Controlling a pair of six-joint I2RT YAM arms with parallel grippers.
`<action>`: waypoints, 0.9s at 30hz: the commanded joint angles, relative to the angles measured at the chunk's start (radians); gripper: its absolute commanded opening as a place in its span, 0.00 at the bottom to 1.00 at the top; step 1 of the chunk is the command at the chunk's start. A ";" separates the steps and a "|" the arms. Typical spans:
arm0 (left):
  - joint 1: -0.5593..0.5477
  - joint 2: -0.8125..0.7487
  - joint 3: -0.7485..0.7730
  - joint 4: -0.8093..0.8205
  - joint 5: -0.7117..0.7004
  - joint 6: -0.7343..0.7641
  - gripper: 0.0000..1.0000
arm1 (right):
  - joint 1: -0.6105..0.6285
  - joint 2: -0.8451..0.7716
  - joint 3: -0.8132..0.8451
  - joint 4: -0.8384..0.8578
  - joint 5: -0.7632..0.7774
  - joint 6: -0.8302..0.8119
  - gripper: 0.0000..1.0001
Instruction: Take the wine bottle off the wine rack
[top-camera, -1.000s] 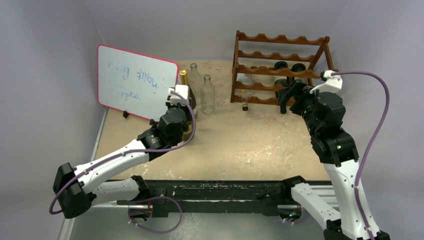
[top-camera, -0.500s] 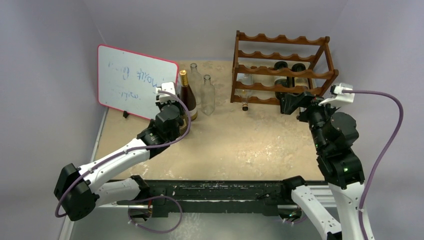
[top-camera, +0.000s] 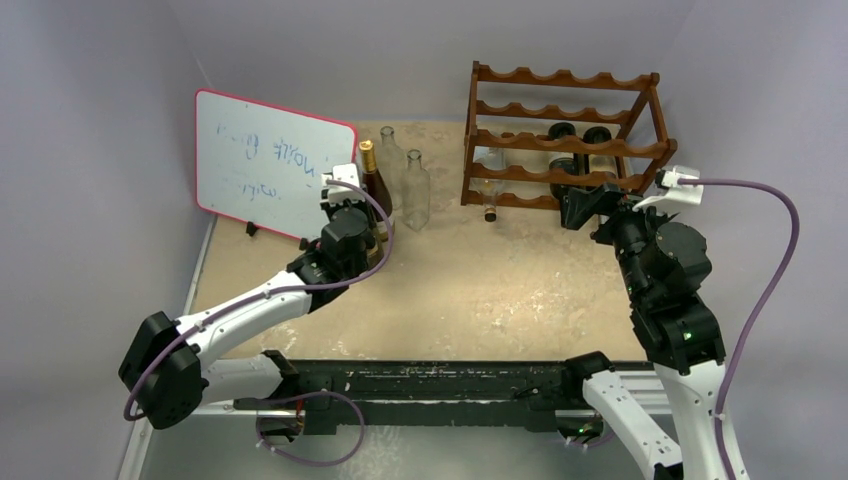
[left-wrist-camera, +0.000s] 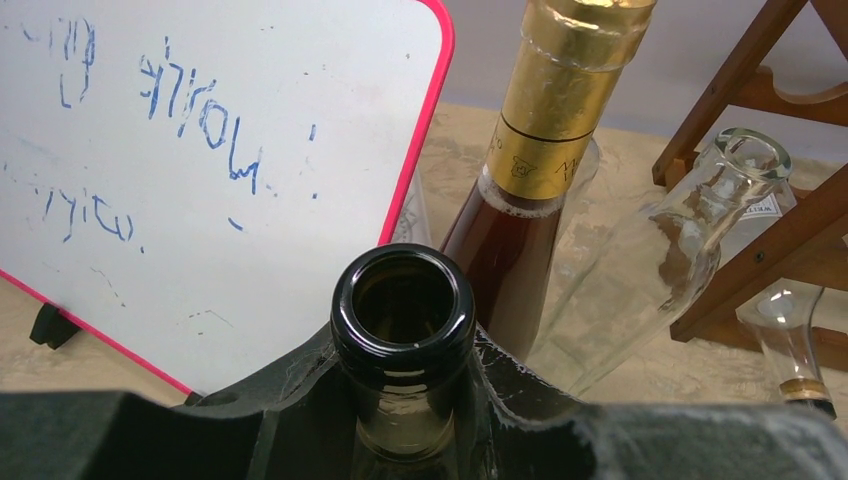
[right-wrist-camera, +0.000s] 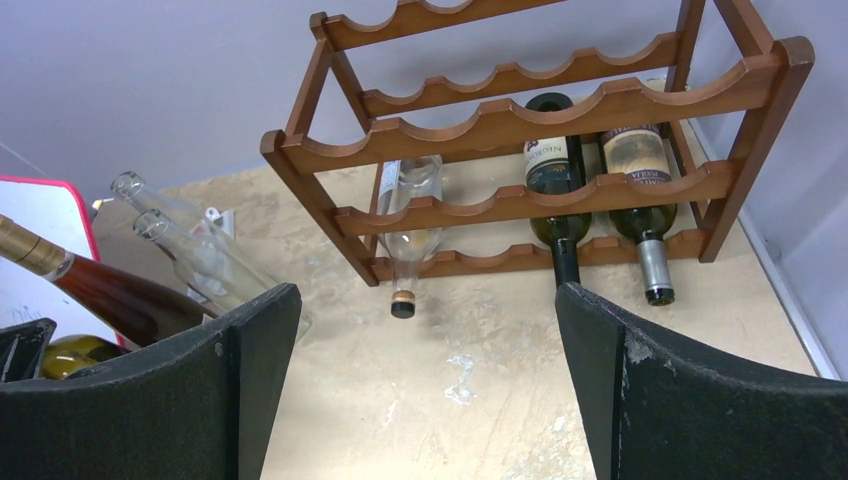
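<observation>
Clamps the left gripper (top-camera: 352, 212) round the neck of a dark bottle (left-wrist-camera: 402, 362) by the whiteboard (left-wrist-camera: 200, 180), holds the right gripper (right-wrist-camera: 430, 390) wide and empty, facing the wine rack (right-wrist-camera: 470, 122) with two wine bottles (right-wrist-camera: 548, 155) lying inside

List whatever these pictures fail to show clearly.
Left wrist view: the open dark bottle below its neck, hidden by the left gripper clamped round it and the bottom edge.
Top view: that bottle, mostly under the left arm.
Both views: the whiteboard scrawl, too smeared to read.
Right wrist view: labels on two dark bottles in the rack, blurred.
</observation>
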 joint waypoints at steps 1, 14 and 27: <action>0.005 -0.017 -0.006 0.093 0.011 -0.022 0.14 | -0.001 0.006 0.002 0.043 0.012 -0.003 1.00; 0.005 -0.096 0.089 -0.130 0.160 0.021 0.74 | -0.001 0.010 0.013 0.036 -0.007 0.007 1.00; 0.006 -0.235 0.385 -0.546 0.499 0.178 0.80 | -0.001 0.048 -0.037 0.027 -0.053 0.060 1.00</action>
